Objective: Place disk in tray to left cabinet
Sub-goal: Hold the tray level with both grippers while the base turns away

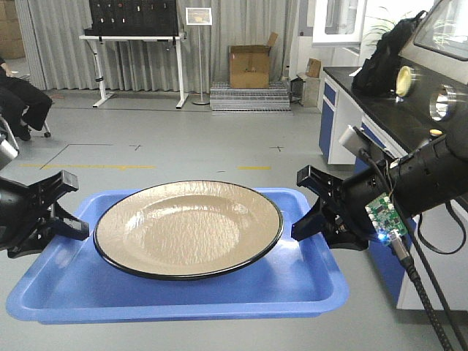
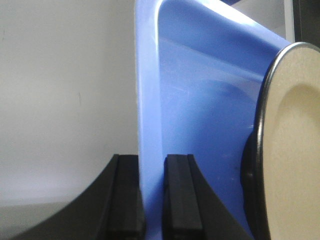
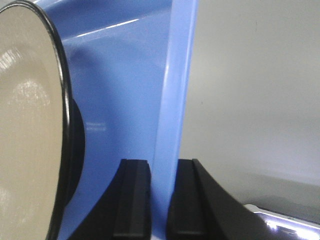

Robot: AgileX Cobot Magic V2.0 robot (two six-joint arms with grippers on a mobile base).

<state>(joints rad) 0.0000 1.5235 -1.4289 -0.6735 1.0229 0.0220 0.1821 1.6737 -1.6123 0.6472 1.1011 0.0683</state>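
From the front, the blue tray (image 1: 183, 292) is held above the floor with the disk (image 1: 189, 228) lying at its centre. The left gripper (image 1: 72, 208) and right gripper (image 1: 306, 206) grasp its short rims. The writing on a framed sign (image 1: 198, 15) behind is too small to read. In the left wrist view, the jaws pinch the tray's rim, with the disk's edge near. In the right wrist view, the jaws likewise pinch the opposite rim.

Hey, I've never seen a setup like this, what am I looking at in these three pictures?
This is a two-armed robot. The wide picture looks forward from its body; the two close-ups come from cameras on its wrists. The black claws are its grippers: the left gripper and the right gripper each pinch one end rim of the blue tray, holding it up between them. A tan disk with a black rim lies on the tray. The wrist views show those clamped rims close up.
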